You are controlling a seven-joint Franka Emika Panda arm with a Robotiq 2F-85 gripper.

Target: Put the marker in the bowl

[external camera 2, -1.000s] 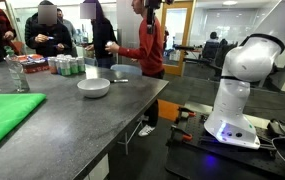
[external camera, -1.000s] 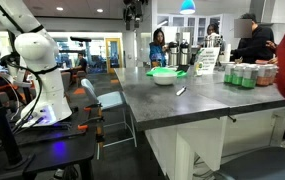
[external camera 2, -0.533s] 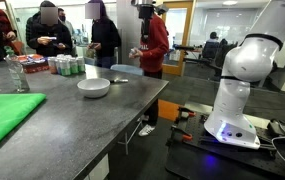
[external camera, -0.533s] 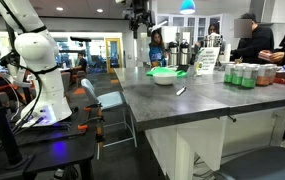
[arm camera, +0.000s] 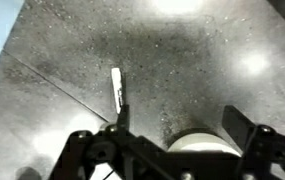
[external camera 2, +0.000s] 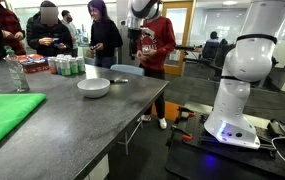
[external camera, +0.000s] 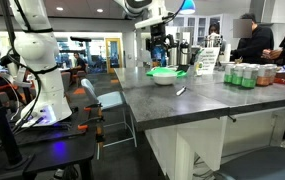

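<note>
Grey speckled counter (external camera: 212, 100) fills the middle of a busy office room, with people standing along its far side beside a row of green cans (external camera: 240, 75). From my seat I see the gripper (external camera: 160, 58) hanging high over the counter, clear of everything on it. Its two fingers (arm camera: 237, 122) stand well apart and have hold of nothing; in the wrist view bare countertop and the bowl's rim show between them. The marker (external camera: 180, 91) lies flat on the counter, just beside the bowl (external camera: 163, 75) but not touching it, on the side nearer the counter's front edge. In the wrist view the marker (arm camera: 116, 88) sits left of centre, its length running almost straight up the picture, its near end just above the left-hand finger as seen there. The bowl's pale rim (arm camera: 202, 143) peeks in at the bottom of that view, between the fingers and closer to the right-hand one. In an exterior view the marker (external camera 2: 119, 81) lies beyond the bowl (external camera 2: 93, 87), below and a little aside of the raised gripper.
</note>
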